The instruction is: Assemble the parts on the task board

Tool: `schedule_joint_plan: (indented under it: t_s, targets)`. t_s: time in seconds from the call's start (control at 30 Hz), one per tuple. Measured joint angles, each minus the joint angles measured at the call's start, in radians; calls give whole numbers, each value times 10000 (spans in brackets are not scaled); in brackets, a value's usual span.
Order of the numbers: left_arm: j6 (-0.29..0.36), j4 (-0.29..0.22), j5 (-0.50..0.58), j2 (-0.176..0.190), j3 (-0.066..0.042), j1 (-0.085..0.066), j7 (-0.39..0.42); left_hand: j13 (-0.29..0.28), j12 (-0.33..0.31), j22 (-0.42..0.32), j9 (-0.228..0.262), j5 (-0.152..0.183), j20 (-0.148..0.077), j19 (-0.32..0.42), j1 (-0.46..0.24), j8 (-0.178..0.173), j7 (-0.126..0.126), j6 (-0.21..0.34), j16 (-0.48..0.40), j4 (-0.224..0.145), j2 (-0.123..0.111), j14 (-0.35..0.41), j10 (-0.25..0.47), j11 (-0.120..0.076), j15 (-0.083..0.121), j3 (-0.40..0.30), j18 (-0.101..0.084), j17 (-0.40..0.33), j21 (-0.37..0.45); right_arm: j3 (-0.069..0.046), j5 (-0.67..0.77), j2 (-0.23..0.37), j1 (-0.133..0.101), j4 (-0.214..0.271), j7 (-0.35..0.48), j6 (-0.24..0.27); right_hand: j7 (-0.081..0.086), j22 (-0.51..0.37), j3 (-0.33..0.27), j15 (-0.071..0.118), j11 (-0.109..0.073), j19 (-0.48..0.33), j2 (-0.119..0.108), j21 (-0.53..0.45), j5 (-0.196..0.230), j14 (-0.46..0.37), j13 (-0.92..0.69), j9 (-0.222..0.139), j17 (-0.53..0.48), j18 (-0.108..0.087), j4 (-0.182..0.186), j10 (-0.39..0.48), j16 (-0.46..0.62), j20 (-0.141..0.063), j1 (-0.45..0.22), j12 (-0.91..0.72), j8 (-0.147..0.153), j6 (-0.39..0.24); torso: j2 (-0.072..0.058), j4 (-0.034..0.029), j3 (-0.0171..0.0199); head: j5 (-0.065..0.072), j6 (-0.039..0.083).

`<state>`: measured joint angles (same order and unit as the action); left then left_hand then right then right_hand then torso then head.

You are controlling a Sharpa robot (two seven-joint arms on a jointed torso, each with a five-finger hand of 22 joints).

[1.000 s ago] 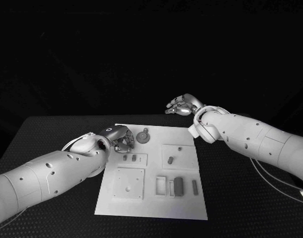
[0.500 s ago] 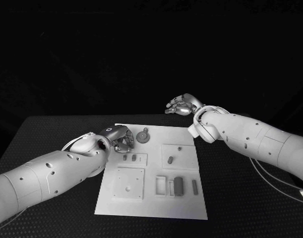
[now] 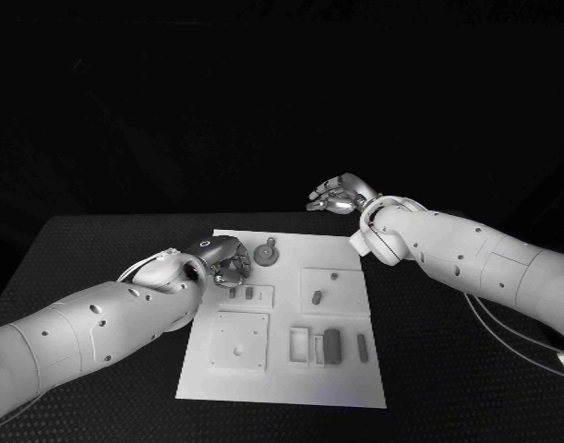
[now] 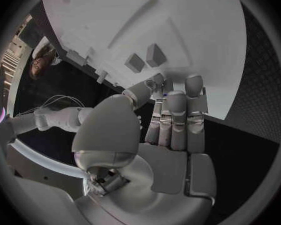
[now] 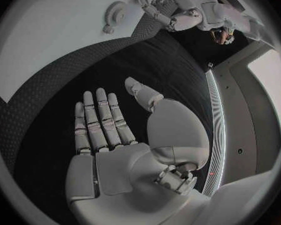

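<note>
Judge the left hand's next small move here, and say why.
Probably open the left hand to let go of the small part in it. It is already low at the task board's far left edge holding that part. The right hand is open, off the board.

Left hand (image 3: 224, 259) fingers curled; right hand (image 3: 339, 195) empty, fingers apart.

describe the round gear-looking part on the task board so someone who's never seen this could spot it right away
Find the white task board in the middle of the black table. At its far edge, just beside the left robot hand, lies the round toothed part. It is the one disc-shaped piece; the others nearer are small bars and pegs.
</note>
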<state>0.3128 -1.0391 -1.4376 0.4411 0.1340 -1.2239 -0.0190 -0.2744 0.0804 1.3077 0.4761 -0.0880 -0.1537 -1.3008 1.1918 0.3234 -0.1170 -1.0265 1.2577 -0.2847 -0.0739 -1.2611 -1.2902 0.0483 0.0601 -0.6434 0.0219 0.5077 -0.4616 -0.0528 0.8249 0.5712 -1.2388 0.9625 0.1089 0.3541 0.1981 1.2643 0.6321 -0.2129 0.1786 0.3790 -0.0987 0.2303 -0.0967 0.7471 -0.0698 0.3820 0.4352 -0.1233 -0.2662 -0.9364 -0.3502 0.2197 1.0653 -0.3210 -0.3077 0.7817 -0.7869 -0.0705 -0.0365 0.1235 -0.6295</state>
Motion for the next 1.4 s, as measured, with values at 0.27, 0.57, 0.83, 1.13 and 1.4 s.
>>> schedule_joint_plan:
  t_s: [0.27,0.57,0.83,1.13,1.4]
  targets:
    - [23,6,1,13,13,22,-6,-15,1,0,2,0,2,-1,1,56,41,-30,0,1,1,0,-37,-37,0,0,3,-10,0,0,0,19,0,6,0,-1,0,9,0,0,0,0,0,0,0,0,0,1,-1,0,0,0,0,0,0,0,0,0,0,-4,-1,15,-14]
    - [103,25,55,1,35,48,4,54,-145,0,-19,0,4,-1,1,-195,-237,424,77,2,2,1,290,94,-1,-1,6,-39,-26,0,-1,16,5,0,0,-5,0,18,0,0,0,0,0,0,0,0,0,-8,-2,0,0,0,0,0,0,0,0,0,1,-5,-3,16,-14]
    - [122,20,158,55,50,79,25,327,-167,0,-338,0,219,107,-11,-740,-192,1483,123,-14,-301,199,1198,257,-303,17,91,-55,-39,0,-1,41,8,-5,0,-10,0,27,0,0,0,0,0,-39,0,0,0,-8,-2,0,0,0,0,0,0,0,0,0,3,-4,-3,20,11]
    - [193,23,210,92,50,81,-14,501,-195,0,-374,0,414,231,-131,-882,-205,1915,162,18,-525,393,1672,308,-497,236,387,-85,-2,0,-1,80,11,0,-2,-11,0,27,0,0,0,0,0,-39,0,0,0,-17,6,-1,0,0,0,0,0,0,0,0,3,-4,-3,29,30]
    - [302,71,239,157,43,80,-43,530,-192,0,-382,0,417,234,-130,-882,-250,1967,162,18,-525,394,1865,433,-497,236,395,-94,1,0,0,243,73,183,-10,-30,0,63,0,0,0,104,0,-38,0,0,0,-25,20,0,0,0,0,11,0,0,-38,0,3,-4,-3,34,44]
